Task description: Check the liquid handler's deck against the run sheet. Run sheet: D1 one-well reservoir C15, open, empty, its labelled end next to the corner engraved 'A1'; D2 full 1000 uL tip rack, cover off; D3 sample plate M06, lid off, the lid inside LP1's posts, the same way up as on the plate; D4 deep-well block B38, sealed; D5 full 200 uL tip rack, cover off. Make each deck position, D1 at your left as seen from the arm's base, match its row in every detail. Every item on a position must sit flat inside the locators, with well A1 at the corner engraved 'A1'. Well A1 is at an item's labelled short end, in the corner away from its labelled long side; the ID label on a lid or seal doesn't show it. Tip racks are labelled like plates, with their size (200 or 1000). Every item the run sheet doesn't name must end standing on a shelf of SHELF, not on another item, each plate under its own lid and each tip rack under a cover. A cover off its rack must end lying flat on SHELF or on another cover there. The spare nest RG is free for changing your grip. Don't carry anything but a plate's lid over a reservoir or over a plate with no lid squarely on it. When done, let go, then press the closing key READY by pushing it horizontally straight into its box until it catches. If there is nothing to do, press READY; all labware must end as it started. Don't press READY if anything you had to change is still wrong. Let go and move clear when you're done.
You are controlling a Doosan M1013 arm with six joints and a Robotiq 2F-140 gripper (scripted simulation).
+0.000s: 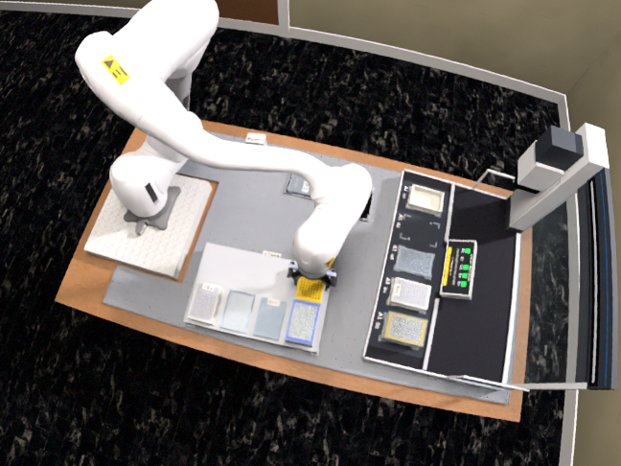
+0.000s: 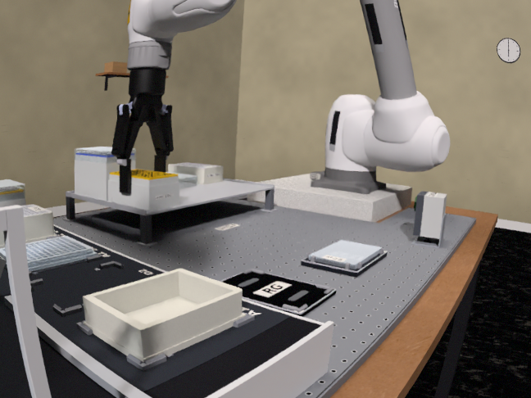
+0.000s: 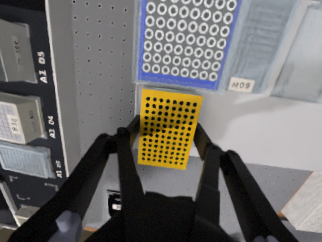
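My gripper (image 1: 310,276) is open, with its fingers down either side of a yellow-topped tip rack (image 1: 309,289) that stands on the shelf (image 1: 257,295) at its near-deck corner. The rack shows dark holes in the wrist view (image 3: 170,127), with the gripper (image 3: 167,145) straddling it. In the exterior view the fingers (image 2: 141,171) reach down over the rack's sides (image 2: 143,188). A blue-topped tip rack (image 1: 303,322) stands right beside it. On the deck, the white reservoir (image 1: 425,198) sits at one end, then an empty position (image 1: 419,231), a clear plate (image 1: 414,262), a white block (image 1: 410,293) and a yellow-rimmed rack (image 1: 404,328).
The shelf also holds a plate (image 1: 204,301) and two flat pale pieces (image 1: 240,305) (image 1: 269,316), one labelled M09. A lid lies in a nest (image 2: 345,255) on the table, next to the black RG nest (image 2: 279,292). A small white box (image 2: 431,216) stands near the table edge.
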